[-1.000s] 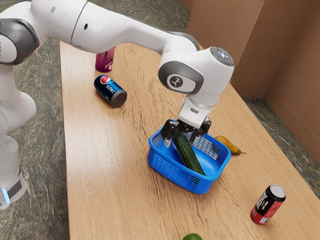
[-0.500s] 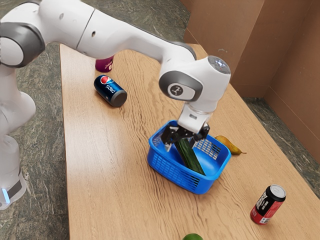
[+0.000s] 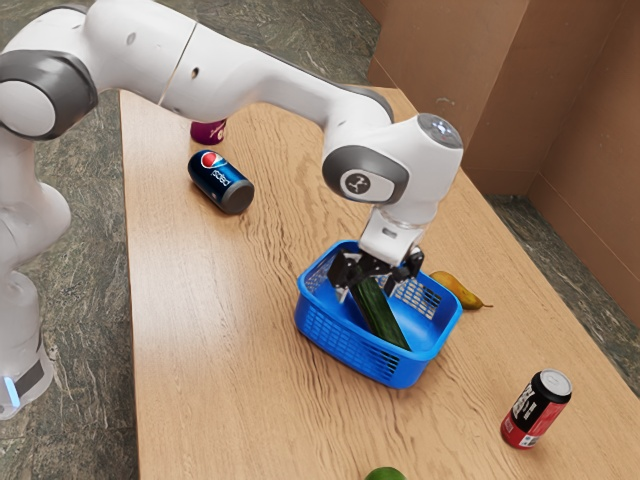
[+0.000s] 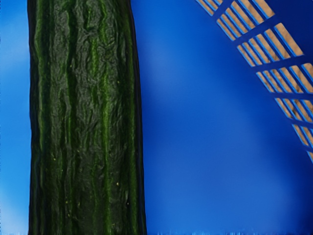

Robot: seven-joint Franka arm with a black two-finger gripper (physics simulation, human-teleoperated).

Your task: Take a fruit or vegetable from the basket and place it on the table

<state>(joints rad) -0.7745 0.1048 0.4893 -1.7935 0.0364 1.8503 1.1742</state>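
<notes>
The open gripper [image 3: 368, 292] has dipped slightly deeper into the basket [image 3: 338, 344], above the cucumber [image 3: 382, 319] inside, so closing seems next.

- Indoors, some kind of room. Exact type can't be pinned down; closest read is a robot test station or lab.
- Robot arm [image 3: 270, 75], white and grey, its base [image 3: 22, 365] standing just beyond the table's left edge in the exterior view. Main lab cue.
- Table [image 3: 210, 330]: light wood grain, plain top.
- Floor [image 3: 90, 290]: dark grey-green, veined like stone.
- Walls [image 3: 460, 70]: plain brown panels meeting at corners, past the table's right edge in that view.
- Kitchen-ish goods on top: blue plastic basket [image 3: 345, 345] with a cucumber [image 3: 378, 315], pear [image 3: 457, 289] beside it, blue can [image 3: 221, 182] on its side.
</notes>
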